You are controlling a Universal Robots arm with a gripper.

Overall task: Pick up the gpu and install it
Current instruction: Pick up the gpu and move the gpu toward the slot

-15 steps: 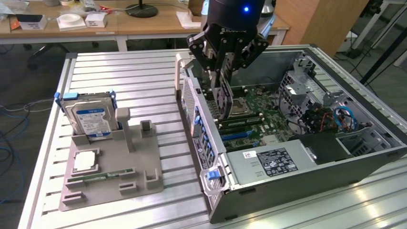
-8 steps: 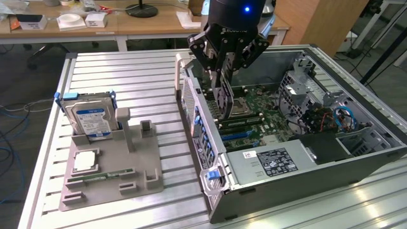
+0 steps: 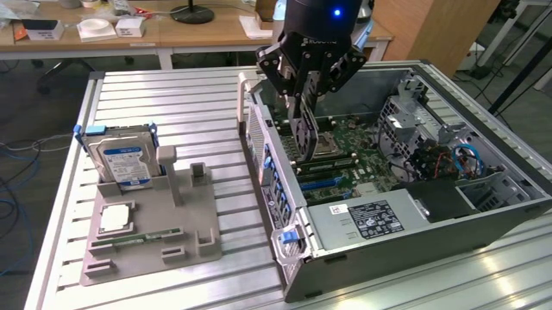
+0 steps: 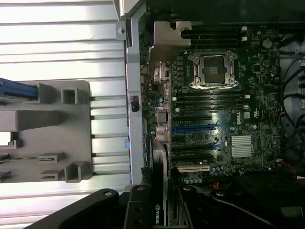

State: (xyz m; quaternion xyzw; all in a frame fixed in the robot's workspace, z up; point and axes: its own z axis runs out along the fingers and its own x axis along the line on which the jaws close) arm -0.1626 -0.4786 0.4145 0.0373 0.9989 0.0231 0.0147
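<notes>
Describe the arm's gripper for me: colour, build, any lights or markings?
The black gripper has a rounded, glossy body with a small blue indicator light lit near its top and faint white lettering that I cannot read. Its black fingers are angular bar linkages with visible pivot bolts.

Exterior view: raised, oblique, at middle distance, looking down over the counter [image 3: 172, 97] and open computer case [image 3: 405, 265]. Wrist view: close, straight down onto the motherboard [image 4: 224, 124]. Shared: motherboard, case wall, part of the gray holder [image 4: 47, 129]
</notes>
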